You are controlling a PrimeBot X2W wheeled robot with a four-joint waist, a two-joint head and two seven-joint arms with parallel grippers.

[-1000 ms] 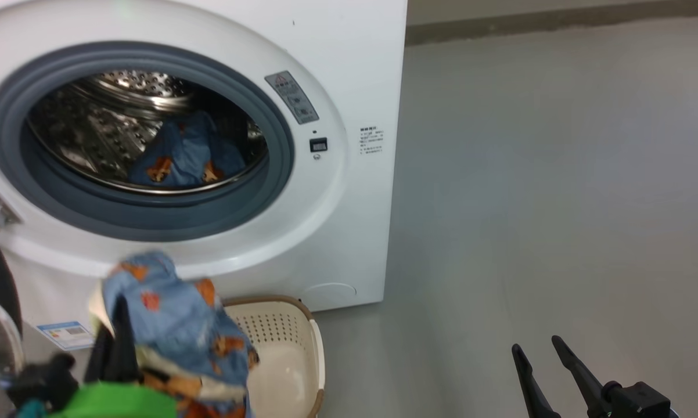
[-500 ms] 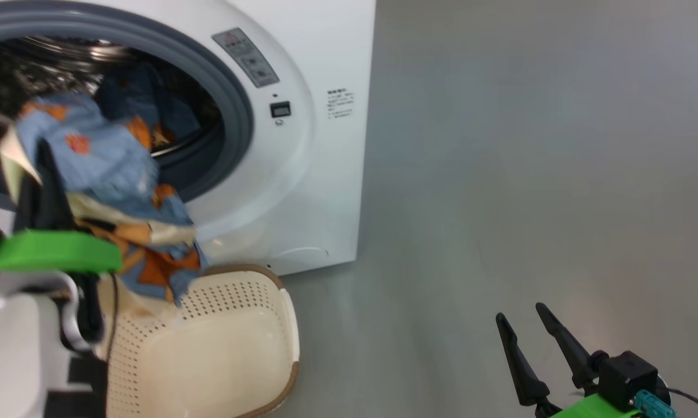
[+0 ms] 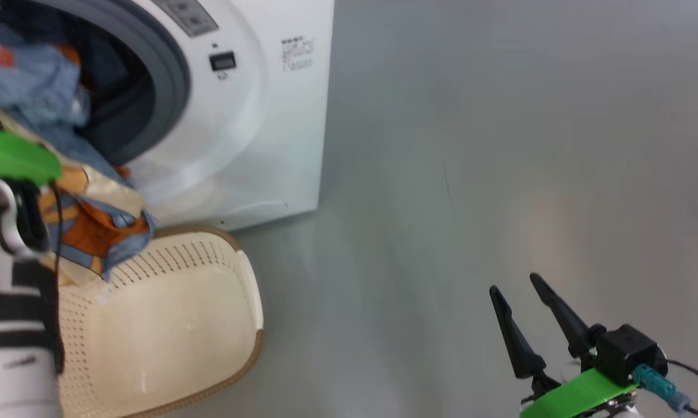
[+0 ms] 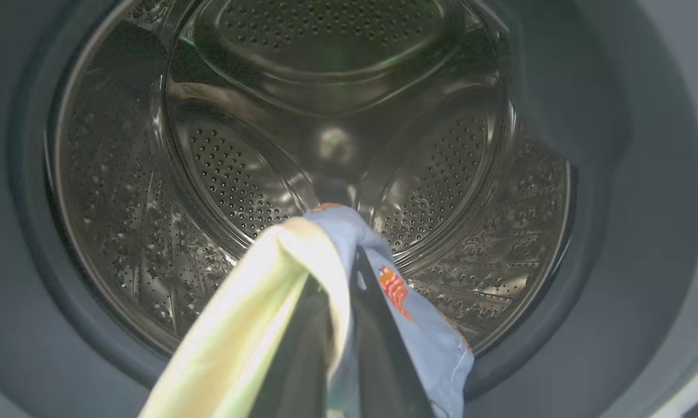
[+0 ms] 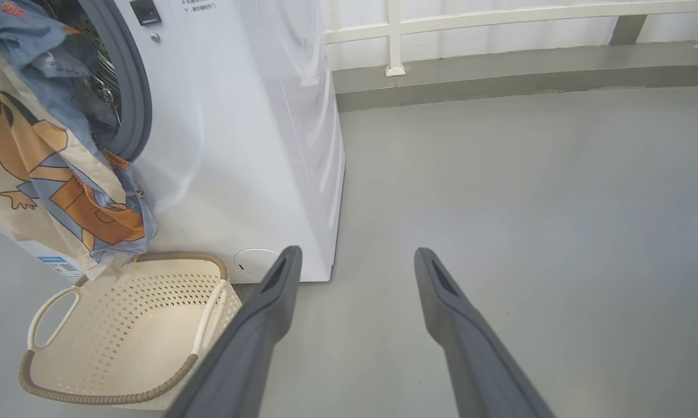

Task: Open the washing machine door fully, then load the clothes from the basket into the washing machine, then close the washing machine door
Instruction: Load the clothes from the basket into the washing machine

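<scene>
My left gripper [image 4: 340, 261] is shut on the clothes [image 4: 395, 290], a light blue garment with orange figures and a cream piece. It holds them at the mouth of the washing machine [image 3: 256, 116], facing the steel drum [image 4: 326, 116]. The bundle hangs down over the grey gasket [image 5: 134, 87] toward the basket [image 5: 93, 399]. The cream basket [image 3: 250, 302] stands on the floor in front of the machine, and its bare bottom shows. My right gripper [image 5: 358, 255] is open and holds nothing, high over the floor to the right [image 3: 520, 290]. The washing machine door is out of view.
Grey floor [image 3: 500, 145] stretches to the right of the machine. A low kerb with a white railing [image 5: 395, 35] runs along the far side. A blue label [image 5: 64, 267] sits low on the machine front, behind the hanging cloth.
The head camera has swung, shifting the machine up and left. My left gripper has carried the clothes from over the basket to the drum mouth. The right gripper stays open.
</scene>
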